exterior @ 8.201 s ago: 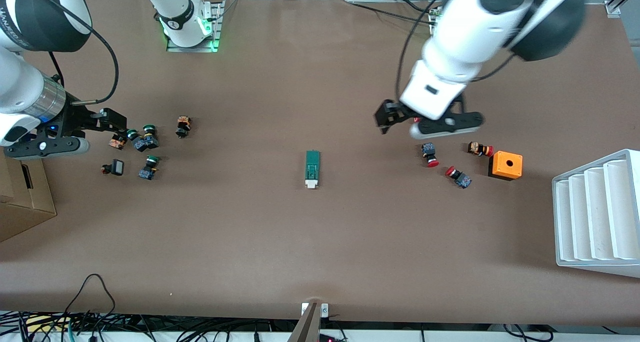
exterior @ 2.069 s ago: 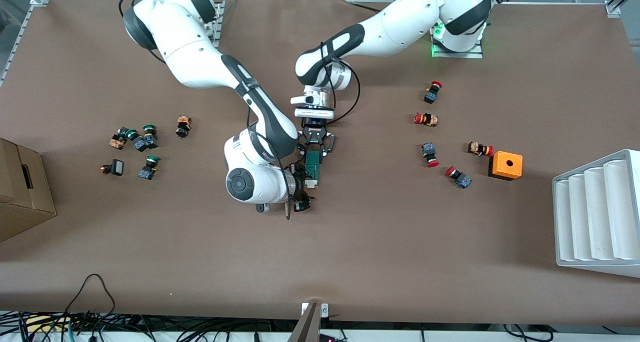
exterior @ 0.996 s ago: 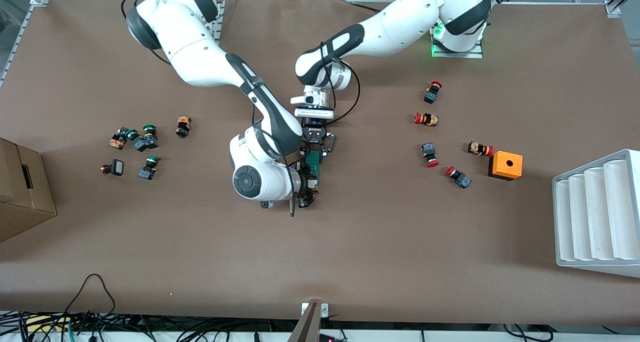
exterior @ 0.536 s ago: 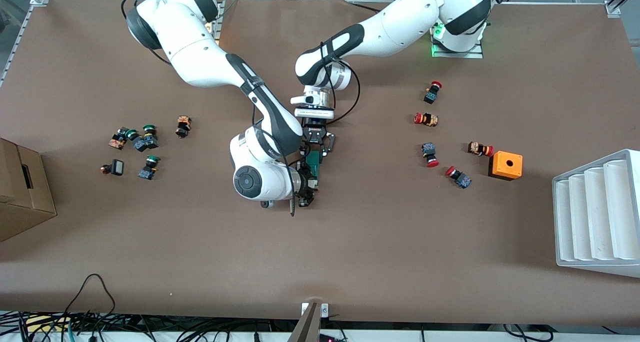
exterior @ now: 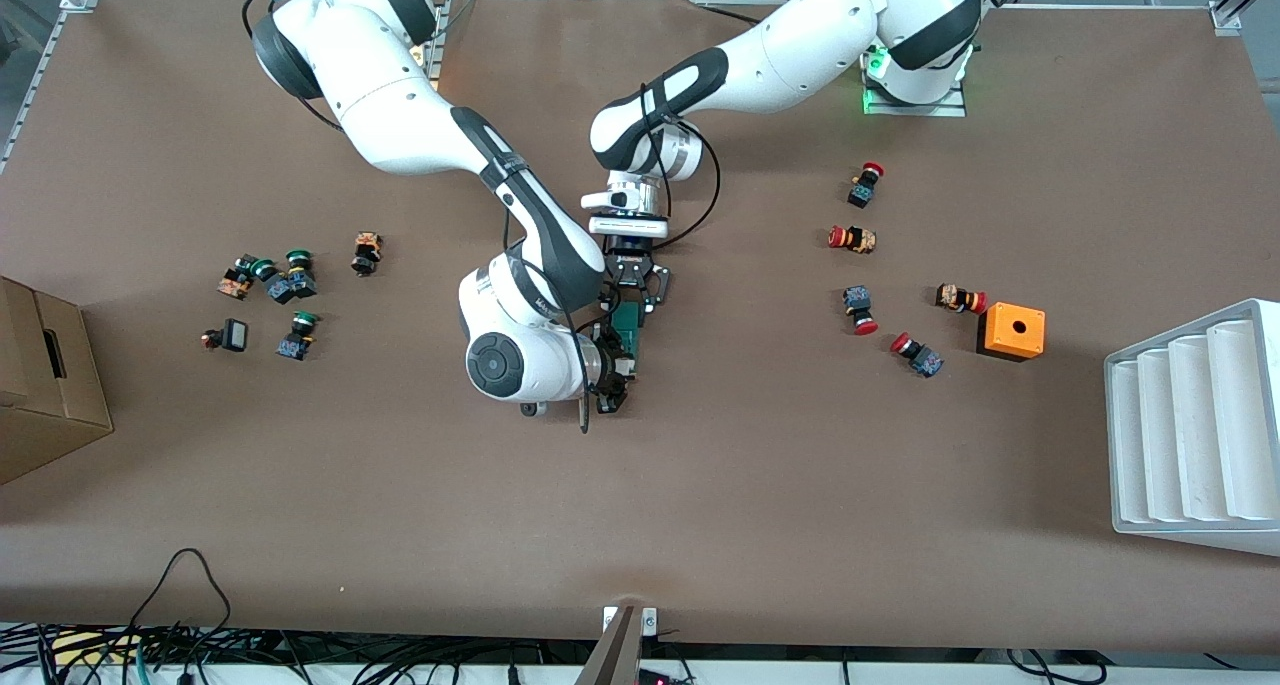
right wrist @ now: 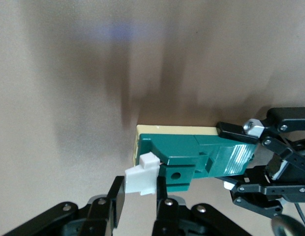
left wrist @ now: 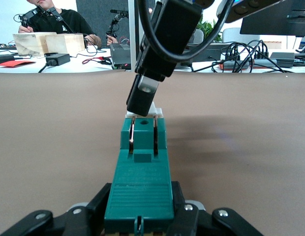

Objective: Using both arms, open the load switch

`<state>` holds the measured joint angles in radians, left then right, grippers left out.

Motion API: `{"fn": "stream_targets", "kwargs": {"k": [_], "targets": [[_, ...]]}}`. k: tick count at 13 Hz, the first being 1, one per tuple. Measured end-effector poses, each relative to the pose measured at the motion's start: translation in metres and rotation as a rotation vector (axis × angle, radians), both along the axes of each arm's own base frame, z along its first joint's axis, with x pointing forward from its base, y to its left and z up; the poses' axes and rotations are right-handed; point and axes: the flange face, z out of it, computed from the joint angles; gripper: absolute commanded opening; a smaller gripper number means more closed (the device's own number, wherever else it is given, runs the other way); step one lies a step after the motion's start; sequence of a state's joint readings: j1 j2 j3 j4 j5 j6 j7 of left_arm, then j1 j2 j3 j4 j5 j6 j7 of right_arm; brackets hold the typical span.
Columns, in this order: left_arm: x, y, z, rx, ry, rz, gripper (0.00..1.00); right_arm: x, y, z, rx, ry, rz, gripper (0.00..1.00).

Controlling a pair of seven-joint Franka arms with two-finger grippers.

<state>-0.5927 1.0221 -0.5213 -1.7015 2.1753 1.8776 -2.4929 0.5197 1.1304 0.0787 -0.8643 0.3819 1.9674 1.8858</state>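
The load switch (exterior: 628,323), a narrow dark green block with a white tab, lies mid-table. My left gripper (exterior: 631,293) is shut on the block's end farther from the front camera. In the left wrist view the green body (left wrist: 142,172) runs out from between the left gripper (left wrist: 140,199) fingers. My right gripper (exterior: 613,371) is at the nearer end. In the right wrist view the white tab (right wrist: 141,179) sits between the right gripper (right wrist: 139,195) fingers, which have not yet closed on it. The green body (right wrist: 192,155) lies past the tab, with the left gripper (right wrist: 239,158) clamped on its other end.
Red-capped push buttons (exterior: 858,308) and an orange box with a hole (exterior: 1012,331) lie toward the left arm's end, beside a white slotted rack (exterior: 1195,430). Green-capped buttons (exterior: 285,283) and a cardboard box (exterior: 40,390) are toward the right arm's end.
The right gripper's fingers have drawn in around the white tab. Both arms have come in to the switch, which stays where it was.
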Motion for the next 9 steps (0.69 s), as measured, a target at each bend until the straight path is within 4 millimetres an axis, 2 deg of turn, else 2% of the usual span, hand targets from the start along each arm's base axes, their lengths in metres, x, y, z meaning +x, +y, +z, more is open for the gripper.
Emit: {"fn": "stream_targets", "kwargs": {"k": [9], "targets": [[-0.0001, -0.0001, -0.0002, 0.001, -0.001, 0.0, 0.36, -0.0015, 0.0024, 0.0099, -0.013, -0.009, 0.017, 0.22]]}}
